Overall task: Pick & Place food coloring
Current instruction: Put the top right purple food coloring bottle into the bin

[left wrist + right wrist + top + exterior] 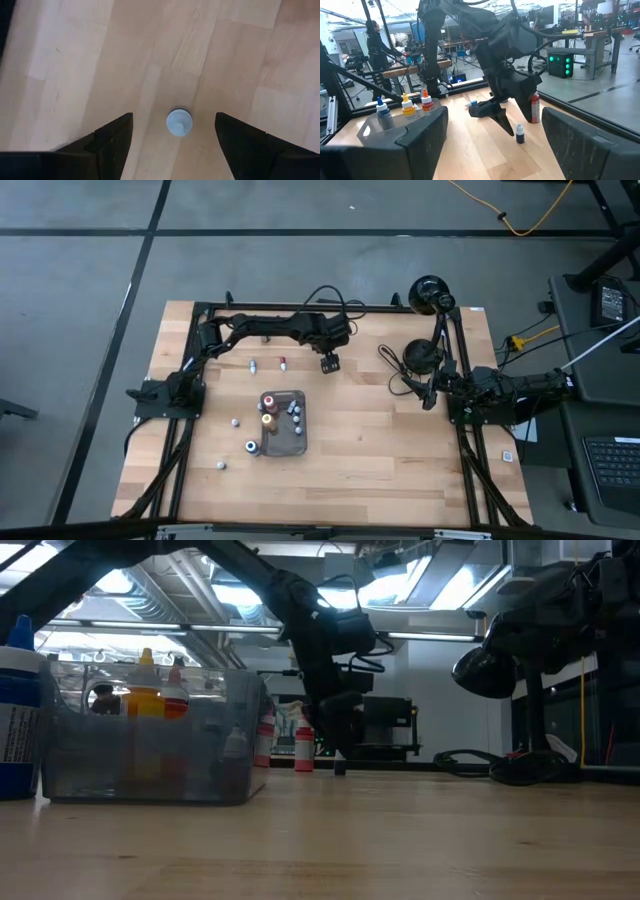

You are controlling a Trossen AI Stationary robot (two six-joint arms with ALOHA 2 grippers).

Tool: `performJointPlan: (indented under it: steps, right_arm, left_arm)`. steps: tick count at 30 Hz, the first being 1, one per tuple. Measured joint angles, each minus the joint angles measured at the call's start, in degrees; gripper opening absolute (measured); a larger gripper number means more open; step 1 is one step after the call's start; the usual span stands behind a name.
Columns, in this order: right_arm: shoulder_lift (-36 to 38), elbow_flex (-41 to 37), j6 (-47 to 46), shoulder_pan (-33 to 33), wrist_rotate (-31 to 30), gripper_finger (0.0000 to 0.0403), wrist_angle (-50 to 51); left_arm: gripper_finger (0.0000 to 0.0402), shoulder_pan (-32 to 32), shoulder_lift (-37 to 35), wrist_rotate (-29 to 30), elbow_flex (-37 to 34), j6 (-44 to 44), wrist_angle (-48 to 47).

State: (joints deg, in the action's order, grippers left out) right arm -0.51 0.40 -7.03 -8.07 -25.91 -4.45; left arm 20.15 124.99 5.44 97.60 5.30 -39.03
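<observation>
A tiny food coloring bottle (179, 122) with a pale cap stands upright on the wooden table (400, 440). My left gripper (173, 115) hangs over it, pointing steeply down, open, with one finger on either side and touching nothing. From the right wrist view the same bottle (520, 134) has a dark body and stands just beside the left fingertips. More food coloring bottles stand in the dark grey tray (300, 442) at the table's middle. My right gripper (428, 395) waits open at the table's right edge.
Two small bottles (253, 366) (283, 363) lie left of the left gripper, and a red one (535, 107) stands behind it in the right wrist view. Three loose bottles (236, 421) (251, 446) (221, 464) stand left of the tray. Black cables and a lamp (432, 295) lie at the far right.
</observation>
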Motion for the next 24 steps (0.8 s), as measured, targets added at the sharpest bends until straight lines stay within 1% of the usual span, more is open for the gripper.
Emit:
performJointPlan:
  steps: [3,13,24]
  right_arm:
    - [0.0,0.0,0.0,-0.01,0.0,0.0323,0.0]
    - [0.0,-0.01,0.0,0.0,0.0,0.0323,-0.02]
    - [0.0,-0.02,0.0,0.0,0.0,0.0323,0.0]
  left_arm:
    - [0.0256,0.04,0.0,-1.02,0.0,-0.05,-0.21]
    - [0.0178,-0.16,0.0,-0.45,-0.02,-0.69,-0.41]
    - [0.0117,-0.42,0.0,-0.44,-0.04,-2.48,-1.94]
